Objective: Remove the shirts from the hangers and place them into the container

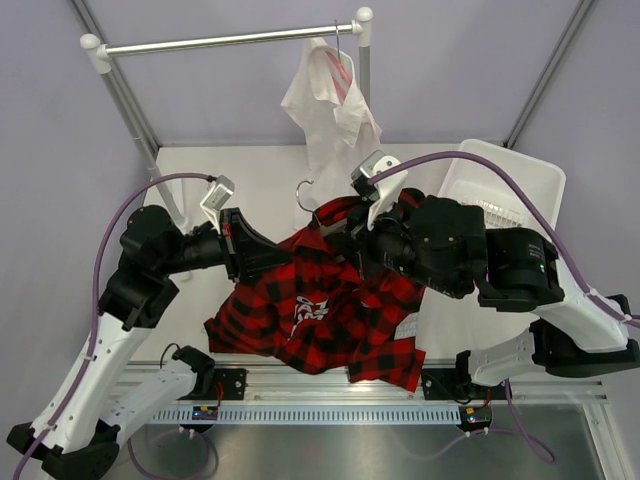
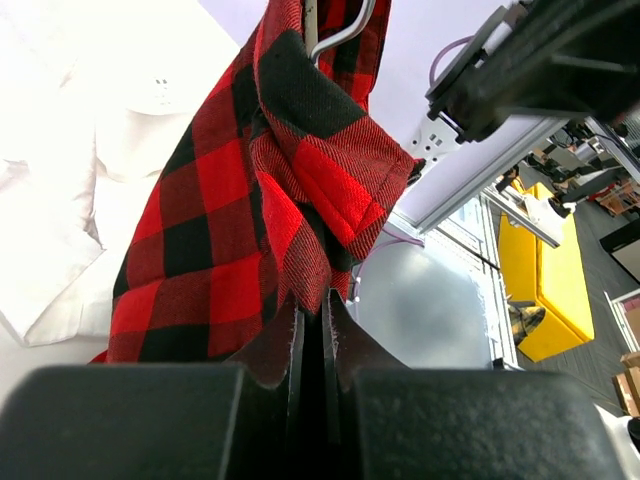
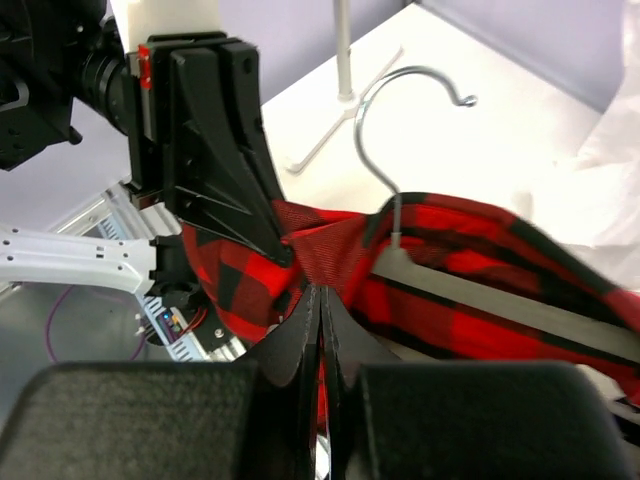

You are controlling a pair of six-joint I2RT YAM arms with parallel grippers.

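Two pinches on the plaid shirt [image 1: 320, 320] — left gripper [image 2: 318, 305] and right gripper [image 3: 320, 298] each closed on its fabric. Shirt hangs above the table [image 1: 200, 170] between them, grey hanger [image 3: 480, 297] inside it — container [image 1: 545, 170] off to the right.

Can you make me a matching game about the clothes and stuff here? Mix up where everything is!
Things:
1. red-and-black plaid shirt
2. thin white shirt
3. white plastic laundry basket
4. grey hanger with a metal hook

Places:
A. hanging from the silver rail
B. tucked in the plaid shirt, hook sticking out
C. pinched in the left gripper
D. standing on the table, far right

Pairs: 1-C, 2-A, 3-D, 4-B
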